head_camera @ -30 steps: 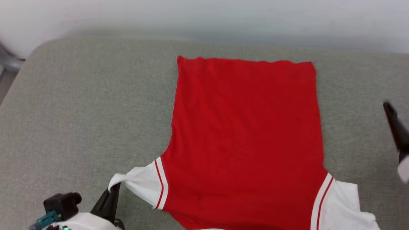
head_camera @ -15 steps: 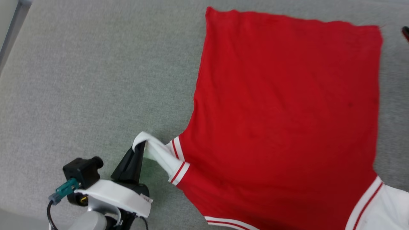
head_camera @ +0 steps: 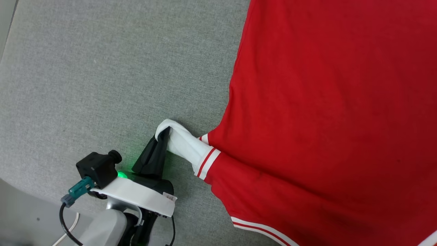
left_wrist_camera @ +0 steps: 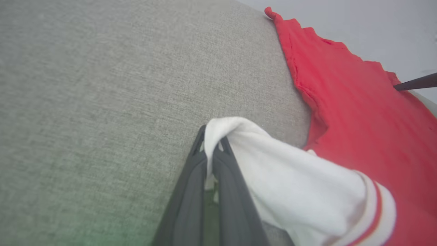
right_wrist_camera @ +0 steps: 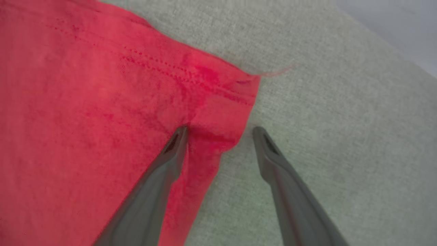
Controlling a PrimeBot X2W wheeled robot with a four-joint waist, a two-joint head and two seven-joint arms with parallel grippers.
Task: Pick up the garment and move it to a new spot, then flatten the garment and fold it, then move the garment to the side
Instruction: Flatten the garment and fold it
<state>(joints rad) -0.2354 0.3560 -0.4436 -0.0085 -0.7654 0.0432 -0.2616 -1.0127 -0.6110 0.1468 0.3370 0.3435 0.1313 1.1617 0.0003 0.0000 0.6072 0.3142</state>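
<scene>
Left claw [left_wrist_camera: 212, 145] pinches garment [head_camera: 324, 119] sleeve (white).

Matt cloth garment [head_camera: 324, 102]; seemingly coarse-woven surface [head_camera: 102, 68].

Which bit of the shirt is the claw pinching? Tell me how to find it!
Find the big grey fabric surface with the red garment spread on it. At its left edge a short sleeve sticks out, pinched in the left claw. It is white with a red-and-white striped band, unlike the red body.
</scene>
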